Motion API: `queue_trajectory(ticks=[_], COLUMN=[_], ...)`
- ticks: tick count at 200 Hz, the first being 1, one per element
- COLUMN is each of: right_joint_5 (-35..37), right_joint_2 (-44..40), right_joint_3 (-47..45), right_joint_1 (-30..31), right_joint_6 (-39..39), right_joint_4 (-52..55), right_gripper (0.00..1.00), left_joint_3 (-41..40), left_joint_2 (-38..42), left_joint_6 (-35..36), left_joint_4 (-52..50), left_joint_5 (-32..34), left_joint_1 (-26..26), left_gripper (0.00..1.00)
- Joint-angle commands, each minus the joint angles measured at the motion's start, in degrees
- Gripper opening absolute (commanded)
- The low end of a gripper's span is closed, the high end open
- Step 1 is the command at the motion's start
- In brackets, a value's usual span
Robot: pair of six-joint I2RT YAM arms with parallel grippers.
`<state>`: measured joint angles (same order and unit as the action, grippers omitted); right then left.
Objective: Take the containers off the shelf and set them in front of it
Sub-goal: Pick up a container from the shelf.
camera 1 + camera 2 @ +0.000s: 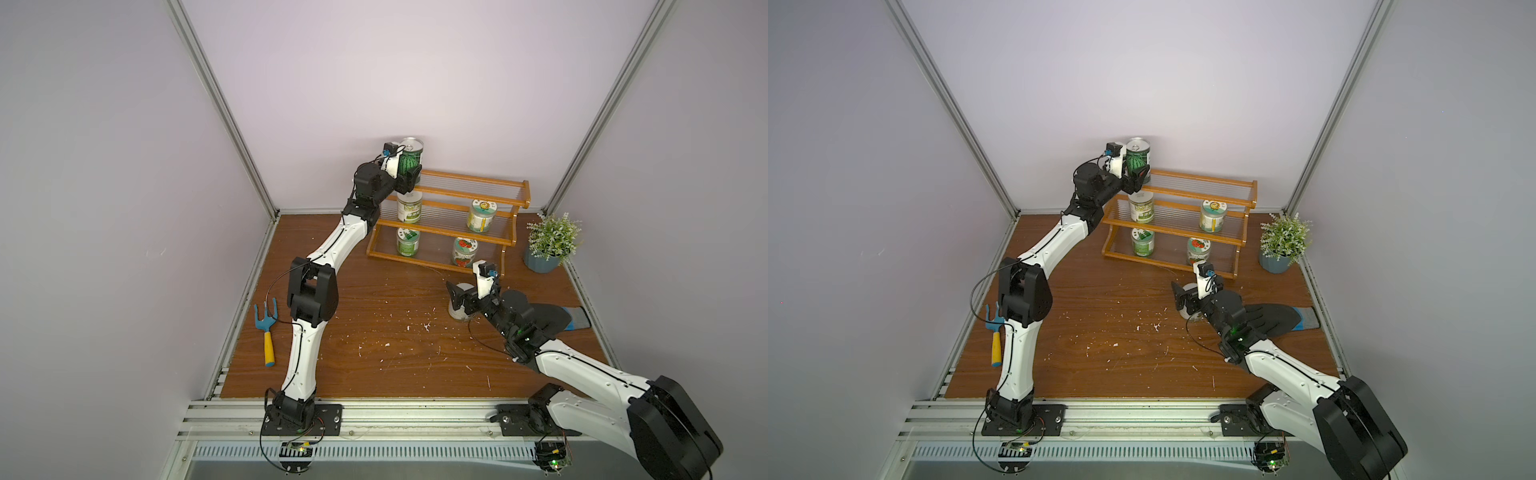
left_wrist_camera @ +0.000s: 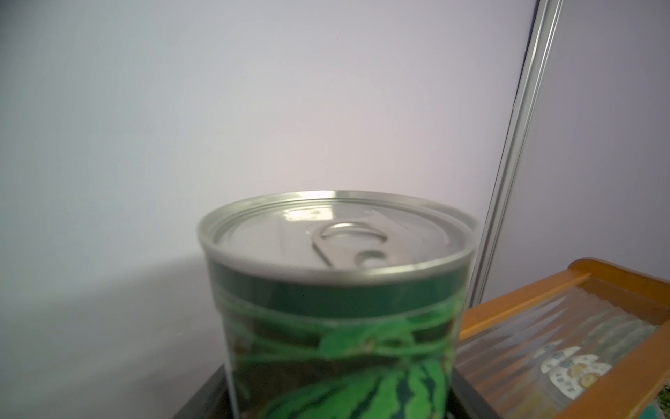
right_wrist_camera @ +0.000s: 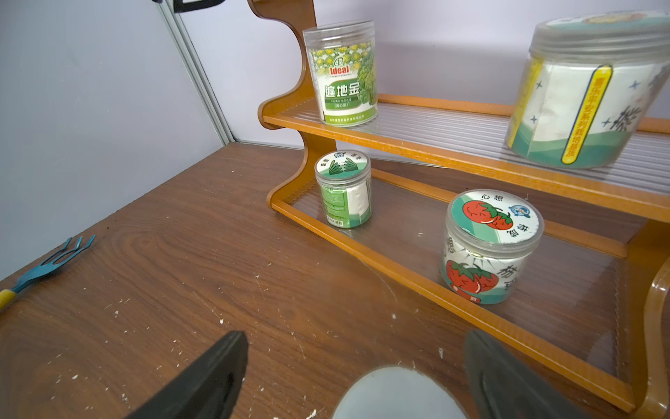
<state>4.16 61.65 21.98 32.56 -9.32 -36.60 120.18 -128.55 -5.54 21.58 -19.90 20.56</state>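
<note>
On a wooden tabletop (image 1: 374, 332) ringed by pale lilac walls, one white-lidded tin (image 1: 457, 311) stands in front of the shelf (image 1: 526, 195) between the spread, released jaws of the right gripper (image 3: 355, 337), while the left gripper (image 1: 409, 174) is clenched on the watermelon can (image 1: 411, 156) at the top tier's end nearest that arm. Four containers remain shelved: the Ideal jar (image 3: 342, 72), also lettered 遍地金, and a flower-lidded jar (image 3: 587, 90) on the middle tier, a leaf-lidded jar (image 3: 342, 188) and a tomato jar (image 3: 489, 246), lid reading 心想, on the bottom.

The left arm (image 1: 305, 353) and right arm (image 1: 582, 368) show white shells between bulky black joints, thin black cables (image 1: 270, 289) looping alongside, screwed black base plates (image 1: 330, 417), and a black left pincer (image 1: 409, 169) and right pincer (image 1: 464, 299).
</note>
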Motion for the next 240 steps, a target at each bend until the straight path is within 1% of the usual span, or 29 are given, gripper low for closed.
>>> queue_trajectory(ticks=[1,57,104,136,148,167,186,208,240], right_joint_5=[0.1,0.3,0.2,0.1,0.1,0.2,0.2,-0.1,-0.4], right_joint_2=[-0.3,-1.0,-1.4,-2.0,-2.4,-3.2,-4.0,-4.5,-4.8], right_joint_3=[0.4,0.9,0.9,1.1,1.1,1.1,1.1,1.0,1.1], right_joint_1=[0.3,0.2,0.3,0.2,0.2,0.2,0.1,0.1,0.1], right_joint_6=[0.0,0.4,0.2,0.2,0.3,0.3,0.1,0.0,-0.1], right_joint_4=[-2.7,-2.3,-2.5,-2.2,-1.9,-1.7,-1.3,-1.0,-0.8], right_gripper=[0.99,0.99,0.99,0.99,0.99,0.99,0.99,0.99,0.99], left_joint_3=[1.7,-0.5,-4.6,-9.2,-13.4,-22.5,-30.3,-40.2,-52.5], left_joint_2=[0.4,5.0,9.1,12.9,15.7,21.3,26.7,32.9,40.5], left_joint_6=[0.7,2.1,3.6,3.0,2.5,2.2,3.0,4.8,4.9], left_joint_4=[1.4,1.9,2.8,3.7,4.8,8.1,8.9,10.0,12.5], left_joint_5=[0.7,0.4,0.6,0.0,-0.3,-0.2,-0.1,1.5,4.0], left_joint_1=[0.5,0.5,0.5,0.5,0.5,0.6,1.0,2.2,3.9], left_gripper=[0.71,0.68,0.67,0.67,0.67,0.67,0.66,0.66,0.65])
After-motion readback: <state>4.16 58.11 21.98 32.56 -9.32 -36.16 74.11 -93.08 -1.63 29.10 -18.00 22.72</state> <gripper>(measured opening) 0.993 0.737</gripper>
